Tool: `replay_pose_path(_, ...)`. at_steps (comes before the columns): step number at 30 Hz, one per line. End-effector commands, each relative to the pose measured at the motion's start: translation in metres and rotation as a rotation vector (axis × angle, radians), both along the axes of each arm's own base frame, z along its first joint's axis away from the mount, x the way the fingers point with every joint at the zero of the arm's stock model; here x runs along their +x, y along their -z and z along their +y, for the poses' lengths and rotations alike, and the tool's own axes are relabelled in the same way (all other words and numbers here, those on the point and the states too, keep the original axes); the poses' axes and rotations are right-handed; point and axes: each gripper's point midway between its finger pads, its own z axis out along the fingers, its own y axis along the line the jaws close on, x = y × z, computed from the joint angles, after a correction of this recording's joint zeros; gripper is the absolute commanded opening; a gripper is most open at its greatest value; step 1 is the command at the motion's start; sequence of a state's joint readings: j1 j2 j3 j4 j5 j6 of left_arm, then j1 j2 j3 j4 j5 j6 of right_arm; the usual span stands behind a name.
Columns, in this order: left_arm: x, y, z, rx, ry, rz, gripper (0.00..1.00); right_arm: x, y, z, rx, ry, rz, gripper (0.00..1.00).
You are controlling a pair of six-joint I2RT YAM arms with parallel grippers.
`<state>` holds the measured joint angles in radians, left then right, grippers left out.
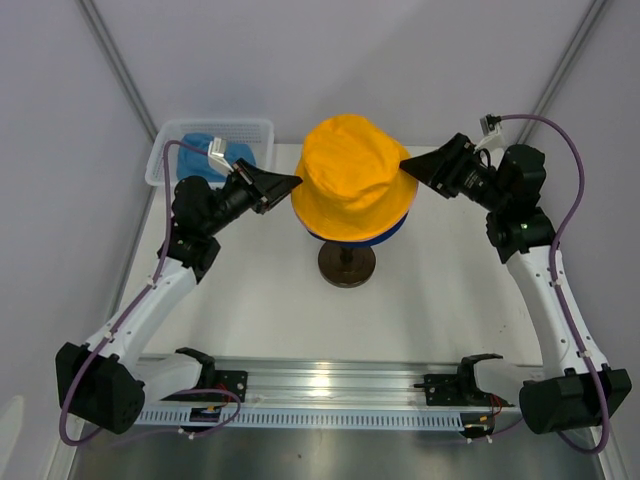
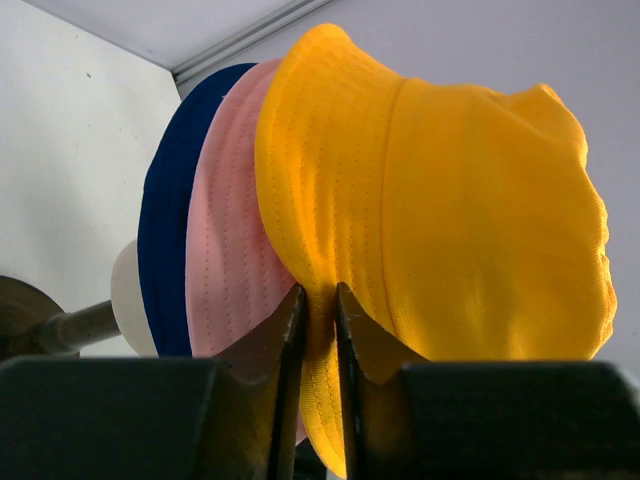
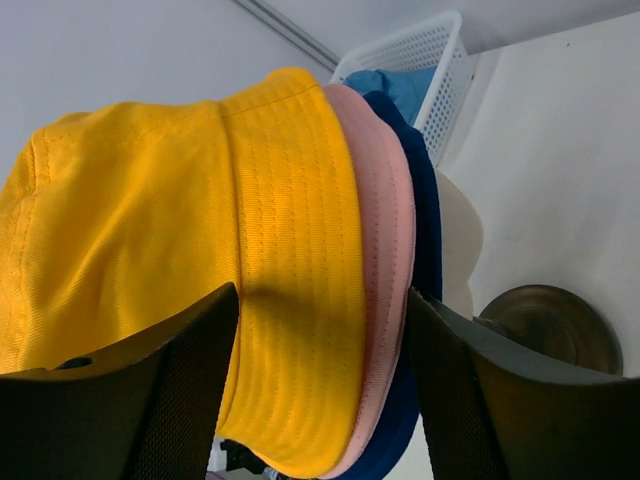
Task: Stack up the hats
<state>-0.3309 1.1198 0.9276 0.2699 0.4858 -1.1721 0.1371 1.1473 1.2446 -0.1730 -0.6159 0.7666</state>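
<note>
Three hats sit stacked on the mannequin head: the yellow-orange hat (image 1: 350,175) on top, the pink hat (image 2: 225,260) under it, and the dark blue hat (image 2: 165,240) lowest. My left gripper (image 2: 318,300) is at the stack's left side, shut on the yellow brim. On the stack's right side my right gripper (image 3: 320,300) stands open. Its jaws straddle the yellow-orange hat's brim (image 3: 290,250) and the pink hat's brim (image 3: 385,240), but not the dark blue hat's brim (image 3: 428,220). A light blue hat (image 1: 215,150) lies in the basket.
The white mesh basket (image 1: 255,128) stands at the back left corner of the table. The cream mannequin head (image 3: 458,240) rests on a dark round stand (image 1: 347,265) at the table's middle. Grey walls close in the back and sides.
</note>
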Motion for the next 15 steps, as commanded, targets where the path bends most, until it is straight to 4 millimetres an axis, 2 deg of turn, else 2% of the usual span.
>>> replay_pose_path(1,-0.009,-0.015,-0.006,-0.029,0.043,-0.061,0.18,0.005,-0.013,0.001,0.021,0.008,-0.051,0.65)
replay_pose_path(2,-0.008,-0.013,-0.007,-0.025,0.038,-0.058,0.14,0.006,-0.012,0.0,0.019,0.017,-0.051,0.63)
replay_pose_path(3,-0.007,-0.01,-0.007,-0.017,0.031,-0.057,0.04,0.007,-0.009,-0.001,0.014,0.022,-0.042,0.57)
replay_pose_path(4,-0.005,-0.007,-0.007,0.008,0.022,-0.07,0.01,0.008,-0.009,-0.002,0.009,0.026,-0.043,0.52)
replay_pose_path(6,0.0,-0.003,-0.005,0.046,-0.031,-0.07,0.01,0.01,-0.005,-0.003,-0.001,0.038,-0.034,0.44)
replay_pose_path(7,0.003,0.01,-0.003,0.092,-0.055,-0.055,0.01,0.009,-0.004,-0.003,-0.006,0.039,-0.031,0.42)
replay_pose_path(15,0.01,0.051,0.001,0.239,-0.159,-0.006,0.01,0.015,0.006,-0.007,-0.036,0.063,-0.02,0.14)
